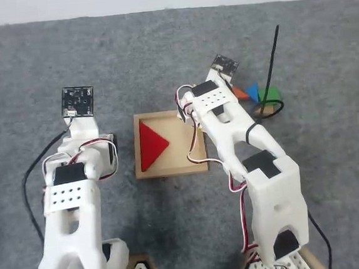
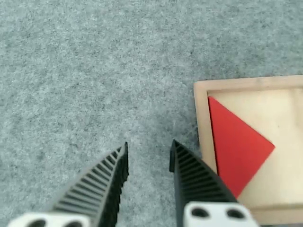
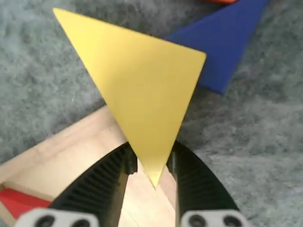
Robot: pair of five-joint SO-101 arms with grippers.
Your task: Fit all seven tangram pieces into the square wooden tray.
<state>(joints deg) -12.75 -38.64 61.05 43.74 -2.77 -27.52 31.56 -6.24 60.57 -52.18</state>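
Observation:
The square wooden tray [image 1: 170,170] lies between the two arms, with a red triangle [image 1: 150,144] in its left half. My right gripper [image 3: 150,163] is shut on a yellow triangle [image 3: 137,90], pinching one of its tips above a corner of the tray [image 3: 71,156]. A blue piece [image 3: 222,47] lies on the carpet just beyond it. My left gripper [image 2: 148,156] stands open over bare carpet just outside the tray's left rim [image 2: 201,118], beside the red triangle [image 2: 234,142].
Orange [image 1: 241,93], blue [image 1: 253,93] and green [image 1: 269,94] pieces lie clustered on the grey carpet right of the tray, partly behind the right arm [image 1: 229,124]. A black cable [image 1: 269,70] runs up past them. Grey carpet stretches beyond and to the left.

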